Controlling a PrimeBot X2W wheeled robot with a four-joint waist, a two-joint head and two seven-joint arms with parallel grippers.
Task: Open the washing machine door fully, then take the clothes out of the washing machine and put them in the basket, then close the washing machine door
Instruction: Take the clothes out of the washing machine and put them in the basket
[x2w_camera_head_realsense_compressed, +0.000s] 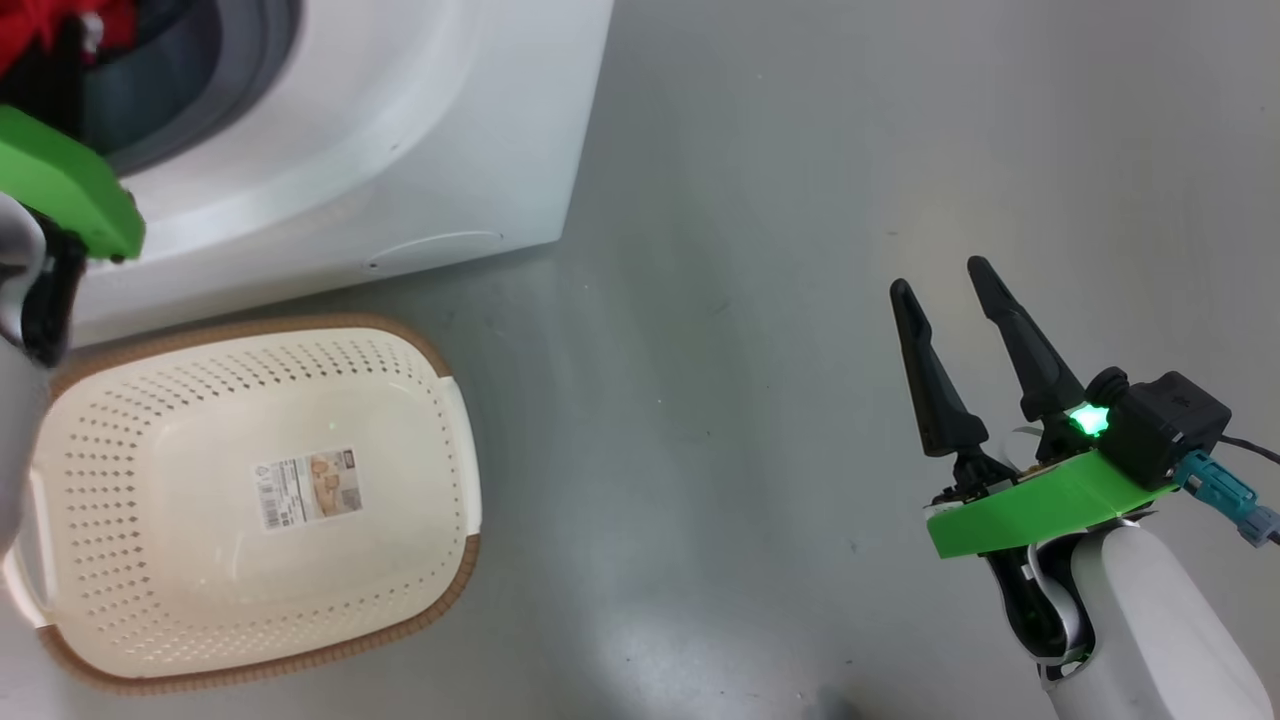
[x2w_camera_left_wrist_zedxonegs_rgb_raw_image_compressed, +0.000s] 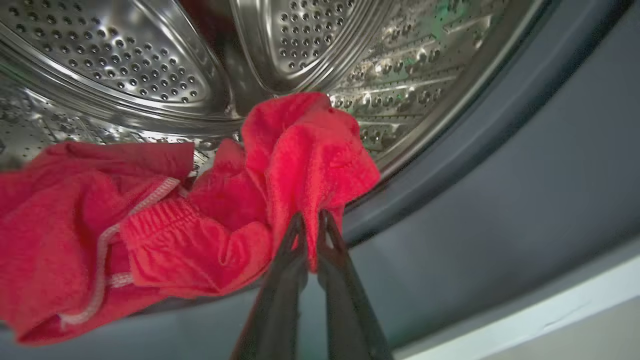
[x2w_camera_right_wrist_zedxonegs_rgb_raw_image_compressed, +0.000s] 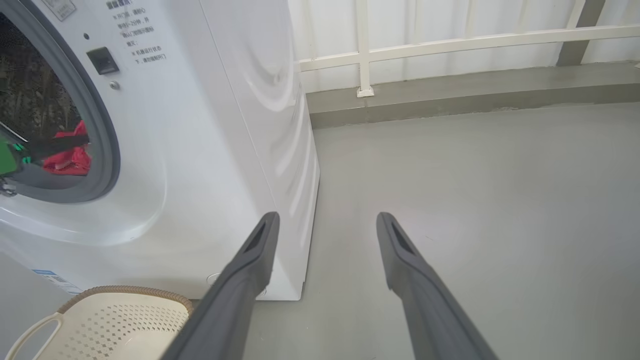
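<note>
The robot is working through the middle step of the task: taking the clothes (x2w_camera_left_wrist_zedxonegs_rgb_raw_image_compressed: 310, 150) out of the washing machine (x2w_camera_head_realsense_compressed: 400, 150). In the left wrist view the left hand (x2w_camera_left_wrist_zedxonegs_rgb_raw_image_compressed: 311, 218) is reaching into the mouth of the machine, its two dark fingers pressing almost together at the centre bottom of the frame and pinching a raised fold of the red fabric. The rest of the garment, with its white trim, is sprawling to the lower left, lying partly on the steel drum (x2w_camera_left_wrist_zedxonegs_rgb_raw_image_compressed: 125, 60) and partly over the grey rubber ring (x2w_camera_left_wrist_zedxonegs_rgb_raw_image_compressed: 500, 165). The right hand (x2w_camera_head_realsense_compressed: 939, 277) is hovering at the right of the head view over bare floor (x2w_camera_head_realsense_compressed: 750, 400), its fingers standing wide apart and gripping nothing. The basket (x2w_camera_head_realsense_compressed: 440, 600) is sitting at the lower left of the head view, just in front of the machine and holding no clothes, only its paper label. The next move is probably calling for the left arm to draw back and up so the cloth is clearing the ring without snagging, then to swing down over the basket before letting go. Since only one fold is being pinched, the garment may be slipping free or dragging as it comes.
</note>
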